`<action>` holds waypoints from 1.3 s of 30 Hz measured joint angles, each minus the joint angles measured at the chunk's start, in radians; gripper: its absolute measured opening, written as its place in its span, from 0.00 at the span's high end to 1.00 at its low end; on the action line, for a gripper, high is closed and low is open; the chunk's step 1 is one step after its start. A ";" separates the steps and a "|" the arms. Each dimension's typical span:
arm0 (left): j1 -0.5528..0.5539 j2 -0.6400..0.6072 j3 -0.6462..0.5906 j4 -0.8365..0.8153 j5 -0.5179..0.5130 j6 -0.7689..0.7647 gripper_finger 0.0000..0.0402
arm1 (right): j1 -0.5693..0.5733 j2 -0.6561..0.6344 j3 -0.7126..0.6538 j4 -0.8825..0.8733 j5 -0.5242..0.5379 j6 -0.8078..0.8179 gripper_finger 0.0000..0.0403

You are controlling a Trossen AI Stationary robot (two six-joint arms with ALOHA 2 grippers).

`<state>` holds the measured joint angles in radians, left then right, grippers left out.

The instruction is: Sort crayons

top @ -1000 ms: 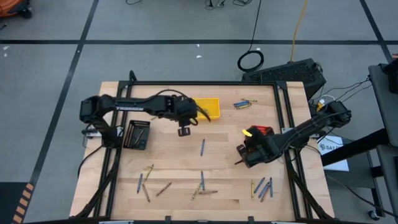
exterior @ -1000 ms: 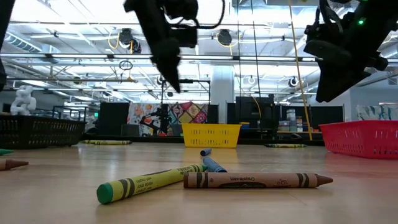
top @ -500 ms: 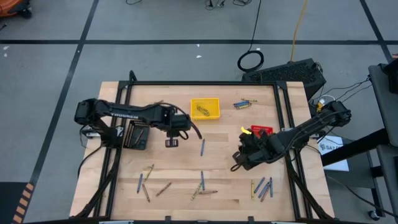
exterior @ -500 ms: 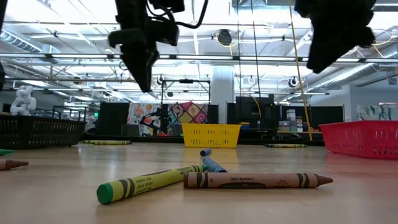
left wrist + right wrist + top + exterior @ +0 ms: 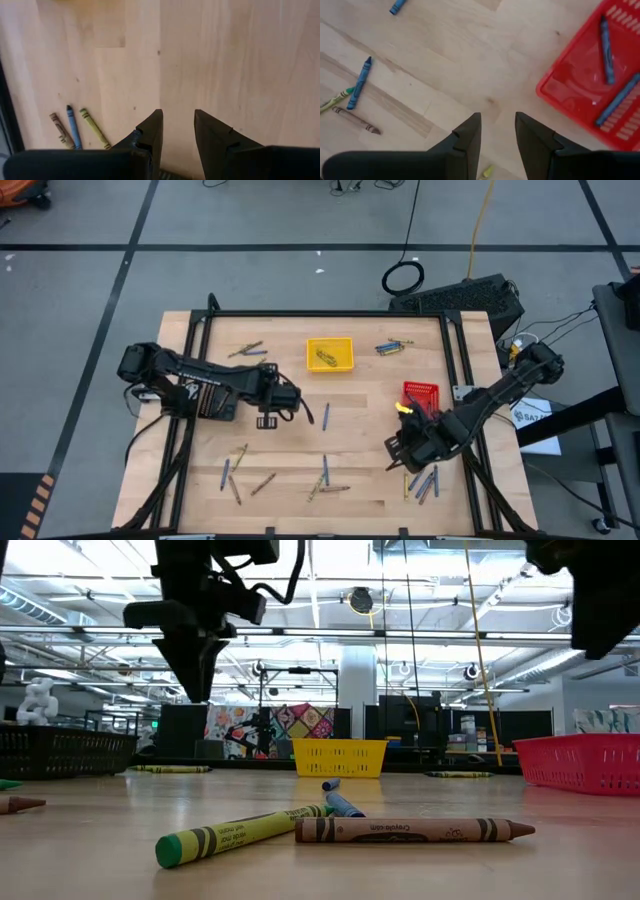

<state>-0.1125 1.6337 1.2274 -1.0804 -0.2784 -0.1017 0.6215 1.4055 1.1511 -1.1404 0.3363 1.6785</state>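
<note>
left gripper (image 5: pixel 267 420) over bare wood left of centre, fingers (image 5: pixel 152 132) apart, nothing between. right gripper (image 5: pixel 398 454) low on right side, near red tray (image 5: pixel 420 394), fingers (image 5: pixel 470 135) parted, empty. crayons (image 5: pixel 325 480) scattered along near edge of table (image 5: pixel 360 430): cluster at centre, more bottom left, group bottom right. blue crayon (image 5: pixel 326 416) alone mid-table. yellow tray (image 5: pixel 330 354) at far side holds crayon; blue ones in red tray.

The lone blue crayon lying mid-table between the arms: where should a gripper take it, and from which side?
Grip the thin blue crayon around its middle, coming straight down from above. It lies flat on the wooden table with bare wood on both sides, so the jaws should probably close across its narrow width.
</note>
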 joint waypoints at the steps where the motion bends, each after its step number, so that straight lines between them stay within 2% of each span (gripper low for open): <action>1: -0.005 0.000 0.000 0.002 -0.012 -0.014 0.74 | 0.012 0.001 0.000 0.000 0.000 0.028 0.74; 6: -0.034 0.000 0.000 0.018 -0.095 -0.051 0.74 | 0.068 0.028 0.000 0.004 -0.058 0.170 0.74; 13: -0.067 0.000 0.000 0.076 -0.106 -0.026 0.74 | 0.136 0.115 0.000 -0.001 -0.207 0.304 0.74; 24: -0.067 0.000 0.000 0.116 -0.131 -0.015 0.74 | 0.240 0.131 0.000 -0.035 -0.237 0.531 0.74; 33: -0.067 0.000 0.000 0.128 -0.131 -0.014 0.74 | 0.279 0.189 -0.001 -0.078 -0.241 0.544 0.74; 39: -0.067 0.000 0.000 0.130 -0.131 -0.021 0.74 | 0.298 0.276 -0.002 -0.067 -0.357 0.534 0.74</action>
<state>-0.1795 1.6337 1.2274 -0.9504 -0.4095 -0.1226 0.9194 1.6811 1.1496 -1.2076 -0.0203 2.2126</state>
